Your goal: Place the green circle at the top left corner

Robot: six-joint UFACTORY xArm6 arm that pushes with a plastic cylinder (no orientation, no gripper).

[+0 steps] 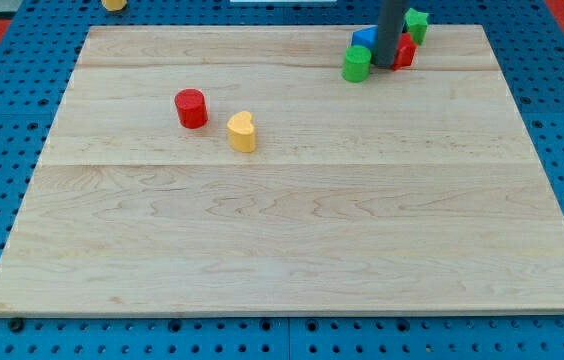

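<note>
The green circle point(357, 63) sits near the top edge of the wooden board point(292, 250), toward the view's right, well apart from the top left corner. It is a short upright green cylinder.

My tip point(386, 66) comes down as a straight dark rod just to the view's right of the green circle, close beside it; whether the 2 touch cannot be told from this angle. The rod carries no jaws, so there is nothing released or clenched here: it only stands against the board among the blocks.

Around the rod 3 other blocks crowd together. A blue block point(364, 39) shows just behind the green circle, at the rod's left side, its shape partly hidden. A red block point(404, 52) peeks out on the rod's right side, partly covered by the rod, so its shape is unclear. A second green block point(417, 24) lies further up and to the view's right, at the board's top edge; its shape looks lobed, but I cannot name it.

Well apart from this cluster, on the left half of the board, a red cylinder point(191, 108) stands upright, and a yellow heart-shaped block point(242, 131) lies just beside it to the lower right. 1 yellow block point(113, 4) is off the board at the view's top left, cut by the frame.
</note>
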